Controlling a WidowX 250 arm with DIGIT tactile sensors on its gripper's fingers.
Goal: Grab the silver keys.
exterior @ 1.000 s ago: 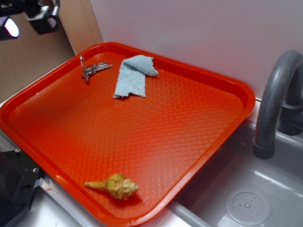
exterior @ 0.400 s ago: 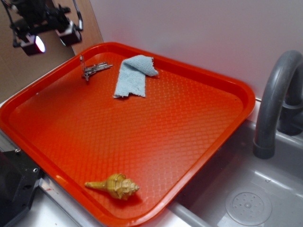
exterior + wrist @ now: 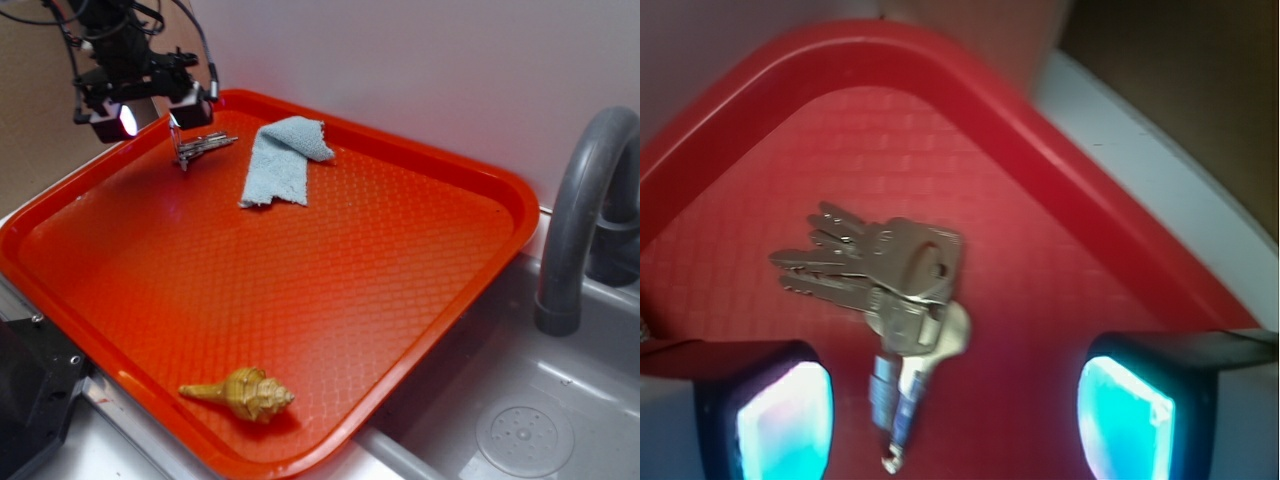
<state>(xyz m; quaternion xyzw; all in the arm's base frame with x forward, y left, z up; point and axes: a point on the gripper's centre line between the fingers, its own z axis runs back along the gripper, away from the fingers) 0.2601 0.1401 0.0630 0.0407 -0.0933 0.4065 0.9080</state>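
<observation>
1. The gripper (image 3: 152, 112) is hovering in the upper left of the exterior frame, jaws spread wide and holding nothing.
2. The keys (image 3: 885, 285) are lying fanned in the tray's (image 3: 470, 180) far corner, between the pads in the wrist view.
3. They're looking light, stiff, slick and flat; I'd be pinching the stacked heads at the ring.
4. The tray is also holding a cloth (image 3: 281, 157) near the keys and a shell (image 3: 245, 393) well apart at lower left.

orange tray (image 3: 440, 290), silver keys (image 3: 200, 146), blue cloth (image 3: 283, 158), seashell (image 3: 245, 393)
</observation>
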